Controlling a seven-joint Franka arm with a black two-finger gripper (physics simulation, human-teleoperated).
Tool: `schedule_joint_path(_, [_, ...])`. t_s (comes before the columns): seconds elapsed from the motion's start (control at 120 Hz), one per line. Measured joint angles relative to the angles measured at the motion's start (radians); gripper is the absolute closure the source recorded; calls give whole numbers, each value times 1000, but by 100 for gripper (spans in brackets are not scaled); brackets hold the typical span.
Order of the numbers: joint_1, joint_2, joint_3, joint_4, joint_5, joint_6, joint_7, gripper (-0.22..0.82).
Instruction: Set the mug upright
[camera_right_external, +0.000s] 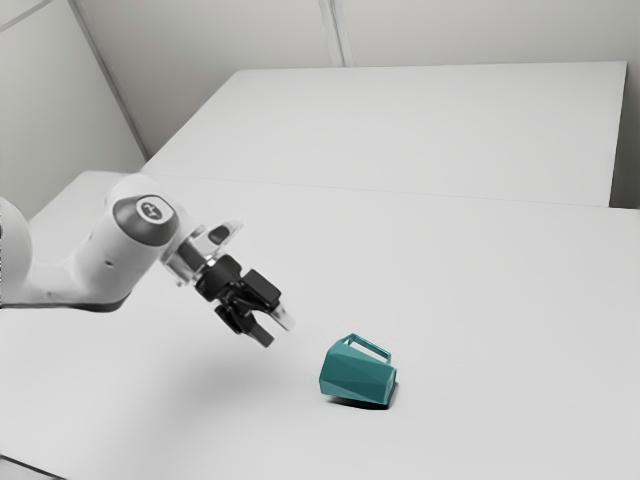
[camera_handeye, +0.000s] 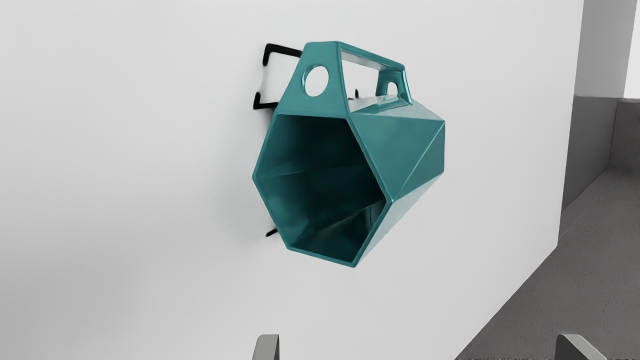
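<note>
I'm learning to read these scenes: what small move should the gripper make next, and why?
Probably ease the open gripper down toward the mug: the mug lies on its side, handle up, its mouth facing the gripper, which hangs short of it with nothing between its fingers.

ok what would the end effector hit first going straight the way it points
Probably the teal mug: in the exterior view the end effector points roughly toward it, though depth is unclear and it might meet the table first.
</note>
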Motion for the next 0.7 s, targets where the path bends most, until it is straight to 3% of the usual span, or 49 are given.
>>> schedule_joint_path(0.3, [-14,88,-2,5,-106,49,170,0])
schedule_joint_path(0.7, [-23,165,-60,-19,-340,138,271,0])
